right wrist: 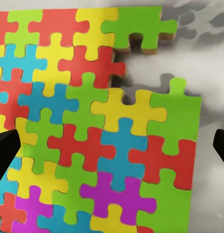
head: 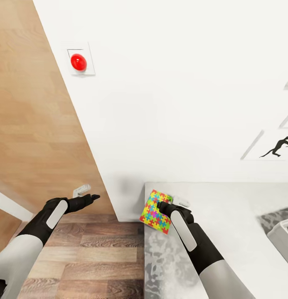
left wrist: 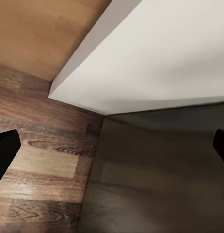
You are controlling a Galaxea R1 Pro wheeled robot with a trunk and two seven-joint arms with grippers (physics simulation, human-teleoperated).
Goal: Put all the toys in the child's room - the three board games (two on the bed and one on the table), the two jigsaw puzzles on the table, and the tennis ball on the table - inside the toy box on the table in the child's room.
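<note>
A jigsaw puzzle [head: 154, 214], a flat square of bright interlocking pieces, lies at the left edge of the pale speckled table [head: 231, 211], one corner reaching past the rim. My right gripper [head: 162, 206] hovers just over its far side. In the right wrist view the jigsaw puzzle [right wrist: 92, 136] spreads wide below the open right gripper [right wrist: 112, 150], whose fingertips [right wrist: 4, 155] stand far apart. The grey toy box [head: 281, 236] shows partly at the right border. My left gripper [head: 92, 197] hangs open over the floor left of the table, holding nothing; the left wrist view shows that left gripper [left wrist: 112, 148] above the planks.
A white wall [head: 181, 104] rises behind the table, with a red button plate [head: 78, 62] and a black silhouette picture [head: 276, 147]. A brown wooden door [head: 31, 116] stands left. Wood-plank floor [head: 98, 257] lies between door and table.
</note>
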